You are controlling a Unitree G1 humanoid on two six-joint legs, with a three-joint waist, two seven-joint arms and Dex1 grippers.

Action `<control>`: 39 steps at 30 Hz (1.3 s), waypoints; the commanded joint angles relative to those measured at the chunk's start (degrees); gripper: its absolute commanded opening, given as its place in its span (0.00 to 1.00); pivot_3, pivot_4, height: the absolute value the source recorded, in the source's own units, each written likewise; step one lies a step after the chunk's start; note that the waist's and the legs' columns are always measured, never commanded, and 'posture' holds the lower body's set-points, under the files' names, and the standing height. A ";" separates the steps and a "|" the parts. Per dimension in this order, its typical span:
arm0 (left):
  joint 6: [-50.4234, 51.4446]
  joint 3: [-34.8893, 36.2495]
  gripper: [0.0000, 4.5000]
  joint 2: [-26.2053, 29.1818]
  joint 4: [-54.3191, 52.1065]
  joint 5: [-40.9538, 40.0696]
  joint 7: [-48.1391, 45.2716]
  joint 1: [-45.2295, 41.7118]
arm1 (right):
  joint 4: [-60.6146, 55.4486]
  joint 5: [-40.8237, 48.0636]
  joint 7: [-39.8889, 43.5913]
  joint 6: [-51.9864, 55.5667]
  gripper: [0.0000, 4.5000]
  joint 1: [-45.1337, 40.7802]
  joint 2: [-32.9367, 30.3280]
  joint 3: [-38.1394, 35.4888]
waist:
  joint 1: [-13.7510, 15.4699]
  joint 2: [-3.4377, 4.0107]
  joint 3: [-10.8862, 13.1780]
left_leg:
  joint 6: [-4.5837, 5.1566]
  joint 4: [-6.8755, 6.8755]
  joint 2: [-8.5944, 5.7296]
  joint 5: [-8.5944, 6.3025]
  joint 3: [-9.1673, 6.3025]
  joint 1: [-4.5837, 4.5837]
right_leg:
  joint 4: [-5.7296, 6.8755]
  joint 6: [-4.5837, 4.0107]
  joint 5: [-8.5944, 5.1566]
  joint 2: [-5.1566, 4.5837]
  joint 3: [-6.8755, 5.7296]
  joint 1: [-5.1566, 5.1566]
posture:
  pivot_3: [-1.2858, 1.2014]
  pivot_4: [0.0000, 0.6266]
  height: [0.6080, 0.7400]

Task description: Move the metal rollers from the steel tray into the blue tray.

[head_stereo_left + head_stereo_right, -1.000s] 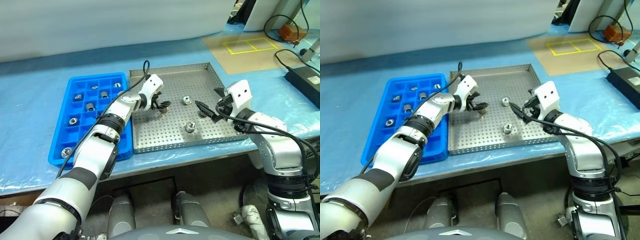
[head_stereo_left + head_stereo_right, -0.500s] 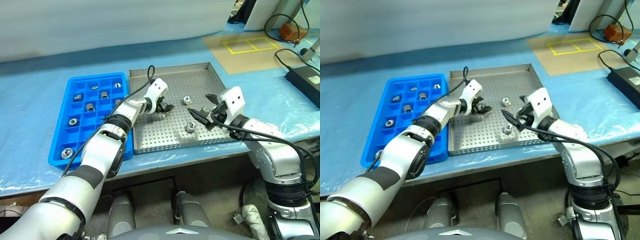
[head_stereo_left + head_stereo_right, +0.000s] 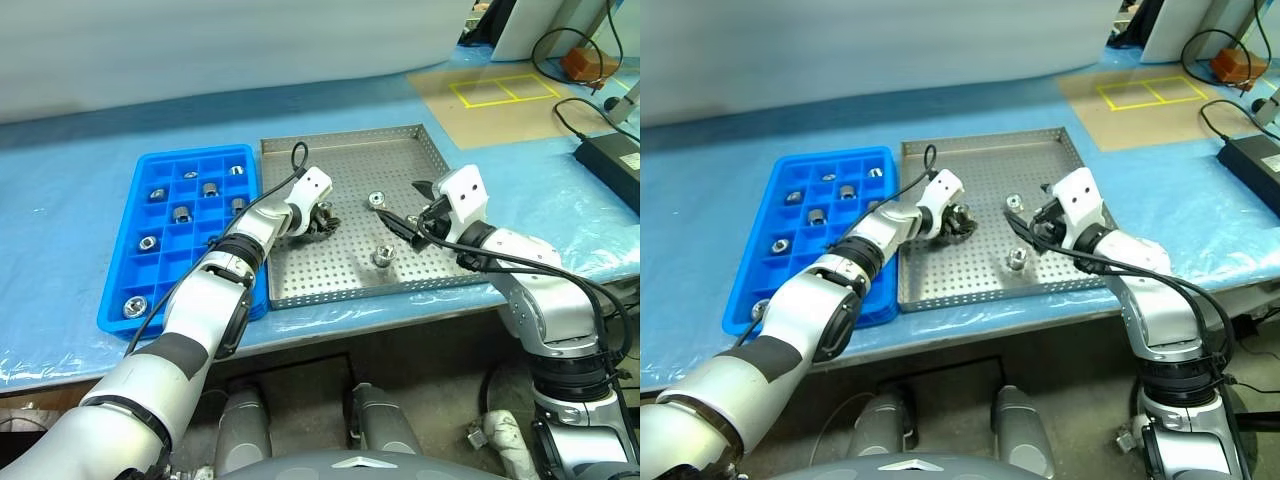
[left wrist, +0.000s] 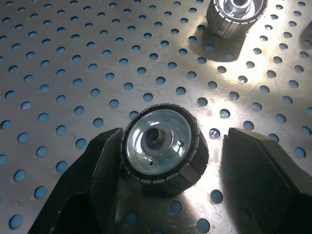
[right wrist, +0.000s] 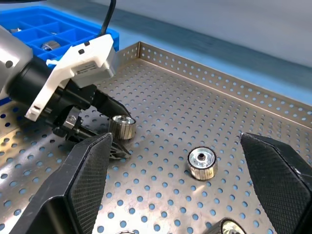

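On the left lies the bright blue plastic tray [image 3: 160,235] with its grid of square compartments, several of them already holding small shiny metal rollers [image 3: 181,212], one to a cell, so that is where my next piece should go. Just right of it sits the large square steel tray [image 3: 350,160] with its perforated floor, and four rollers remain on it. My left gripper [image 4: 163,161] is down on that floor with its black fingers [image 4: 92,180] spread around one ribbed silver roller [image 4: 162,141]: one finger touches its side, the other stands a little apart, so nothing is gripped yet. I judge the closing pinch comes next, and a lopsided squeeze could roll it away. Further right, a second roller [image 3: 377,200], a nearer third [image 3: 381,255] and a fourth wait. My right gripper [image 3: 405,222] hovers above them, fingers wide and empty, probably ready for its own pick.
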 commanded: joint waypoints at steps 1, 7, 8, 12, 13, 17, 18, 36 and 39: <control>0.58 0.32 0.80 0.77 -0.43 0.61 0.01 0.48 | -0.98 -0.24 -0.22 -1.53 0.98 -0.36 -0.39 -0.27 | -0.04 0.00 0.00 | 0.00 0.00 0.00 0.00 0.00 0.00 | -0.01 0.00 0.00 0.00 0.00 0.00 | 0.33 0.24 1.00; 1.19 0.25 0.61 1.54 -1.66 0.67 -1.18 1.07 | -1.06 -0.38 -0.59 -1.61 0.98 -0.03 -0.06 0.01 | -0.05 0.01 0.00 | -0.01 -0.05 0.02 0.00 0.00 0.00 | -0.06 0.00 0.00 0.01 -0.01 0.00 | 0.33 0.24 1.00; 1.11 0.42 0.61 1.50 -1.89 0.41 -1.73 1.22 | -1.00 -0.41 -0.63 -1.63 0.98 -0.07 -0.04 0.04 | -0.04 0.01 0.00 | 0.00 -0.06 0.00 -0.01 0.00 -0.01 | -0.10 0.00 0.00 0.00 -0.01 0.01 | 0.33 0.24 1.00; 0.78 0.63 0.49 1.59 -2.24 0.59 0.19 1.30 | -0.43 -0.63 -0.76 -1.82 0.98 -0.46 0.07 0.15 | -0.05 0.01 0.00 | 0.01 -0.05 -0.01 -0.01 0.01 0.00 | -0.11 0.00 0.00 -0.01 0.00 0.02 | 0.33 0.24 1.00; 0.56 0.75 0.49 1.68 -2.54 0.30 -0.80 1.43 | -0.33 -0.69 -0.75 -1.91 0.98 -0.50 0.09 0.23 | -0.05 0.00 0.00 | 0.01 -0.06 0.00 -0.01 0.01 0.00 | -0.11 0.00 0.00 0.00 -0.01 0.02 | 0.33 0.24 1.00; -0.28 1.41 0.44 2.22 -5.51 -1.64 -6.81 3.04 | 0.03 -0.80 -0.73 -2.27 0.98 -0.68 0.37 0.46 | -0.05 0.00 0.00 | 0.01 -0.08 0.00 -0.01 0.01 0.00 | -0.14 0.01 0.00 -0.01 0.00 0.02 | 0.33 0.24 1.00; 0.08 1.49 0.43 2.44 -6.20 -1.84 -7.58 3.47 | 0.15 -0.86 -0.72 -2.35 0.98 -0.75 0.41 0.54 | -0.04 0.01 0.00 | 0.01 -0.11 0.00 -0.01 0.01 0.00 | -0.15 0.01 0.00 0.00 0.00 0.02 | 0.33 0.24 1.00; 7.97 3.57 0.43 17.10 -49.87 -12.56 -24.45 20.59 | -0.38 7.86 7.47 1.06 0.98 -9.07 2.48 3.10 | -0.25 0.13 0.08 | -0.09 -0.60 0.08 0.05 0.17 0.05 | -0.24 -0.03 -0.02 0.04 0.03 -0.20 | 0.38 0.24 1.00; 11.85 6.39 0.43 20.04 -55.51 -15.65 -23.77 22.29 | 2.20 6.96 10.76 -0.35 0.98 -11.52 2.16 6.71 | 0.19 0.14 0.10 | -0.23 -0.70 0.16 0.13 0.16 0.05 | -0.22 -0.04 -0.02 0.08 -0.06 -0.23 | 0.40 0.24 1.00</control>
